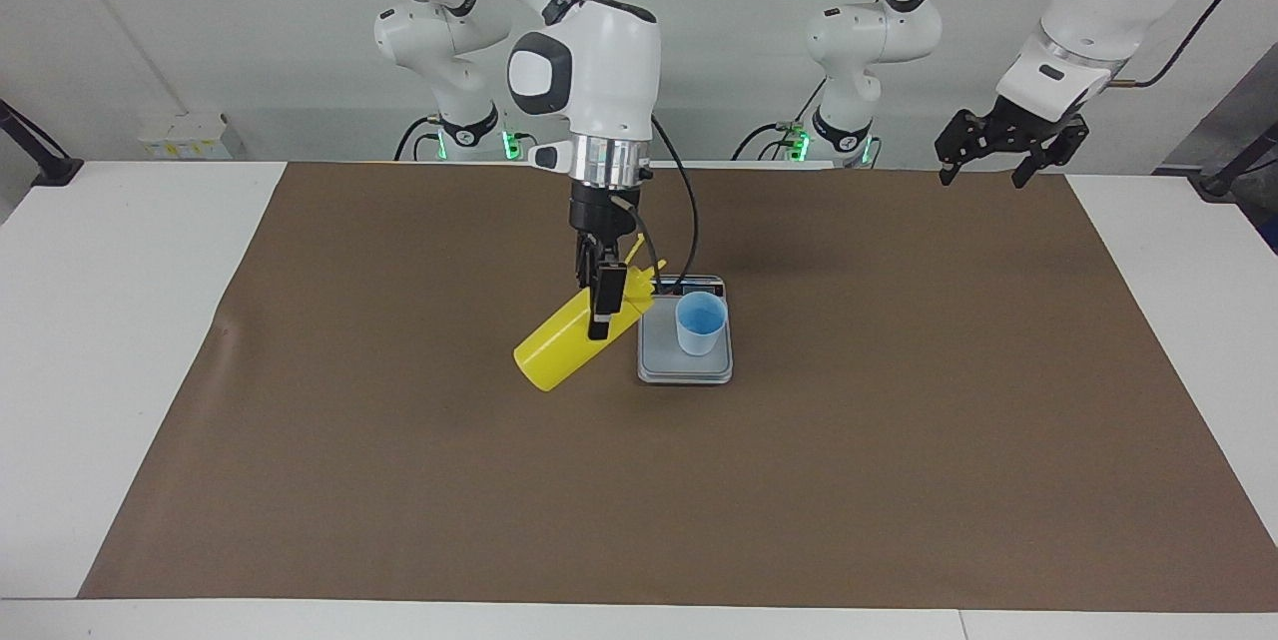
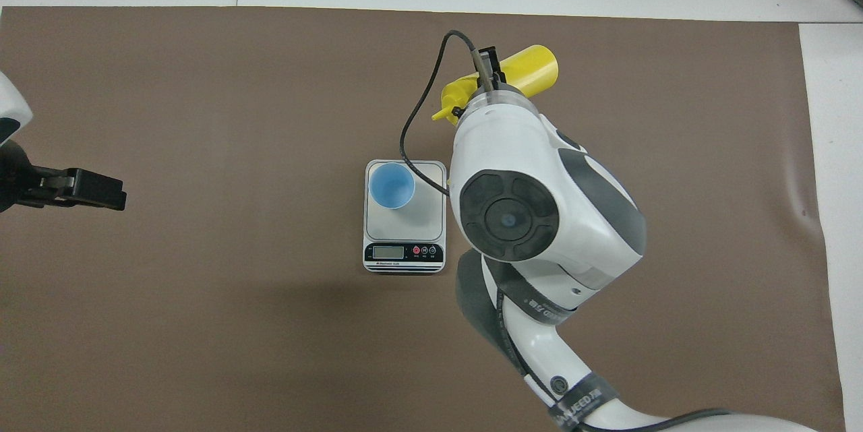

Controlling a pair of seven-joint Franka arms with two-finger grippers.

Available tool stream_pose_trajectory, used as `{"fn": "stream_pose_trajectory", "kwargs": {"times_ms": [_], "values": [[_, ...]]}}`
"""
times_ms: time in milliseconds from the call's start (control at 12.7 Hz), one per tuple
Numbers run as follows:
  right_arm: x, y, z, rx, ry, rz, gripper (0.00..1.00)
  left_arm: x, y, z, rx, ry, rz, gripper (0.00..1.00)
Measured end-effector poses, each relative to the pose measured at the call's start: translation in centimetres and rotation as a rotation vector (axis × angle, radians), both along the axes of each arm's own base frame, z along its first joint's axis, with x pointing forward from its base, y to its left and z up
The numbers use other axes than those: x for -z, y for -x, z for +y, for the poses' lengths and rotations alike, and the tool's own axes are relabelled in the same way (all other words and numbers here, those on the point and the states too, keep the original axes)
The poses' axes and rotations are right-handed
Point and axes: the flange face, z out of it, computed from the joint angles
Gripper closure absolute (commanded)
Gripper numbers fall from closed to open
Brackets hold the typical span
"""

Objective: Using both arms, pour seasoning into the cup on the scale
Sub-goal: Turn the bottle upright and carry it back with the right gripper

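Note:
My right gripper is shut on the yellow seasoning bottle, holding it tilted beside the scale on the side toward the right arm's end. Its base hangs low and its conical cap points up toward the scale. In the overhead view the bottle's base sticks out past the wrist, which hides the gripper. The light-blue cup stands upright and uncovered on the grey scale. My left gripper waits open, raised at the left arm's end.
A brown mat covers most of the white table. The scale's dark display strip faces the robots. A black cable loops from the right wrist over the scale's corner.

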Motion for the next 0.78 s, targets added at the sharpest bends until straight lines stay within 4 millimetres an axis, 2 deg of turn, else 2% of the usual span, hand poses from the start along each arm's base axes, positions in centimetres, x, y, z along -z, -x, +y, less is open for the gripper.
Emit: {"fn": "stream_pose_trajectory", "kwargs": {"times_ms": [314, 785], "values": [[-3.4, -0.9, -5.0, 0.033, -0.106, 0.041, 1.0, 0.0, 0.0, 0.0, 0.0, 0.0, 0.0, 0.0], [-4.7, -1.0, -9.7, -0.024, -0.057, 0.136, 1.0, 0.0, 0.0, 0.0, 0.0, 0.0, 0.0, 0.0]]}}
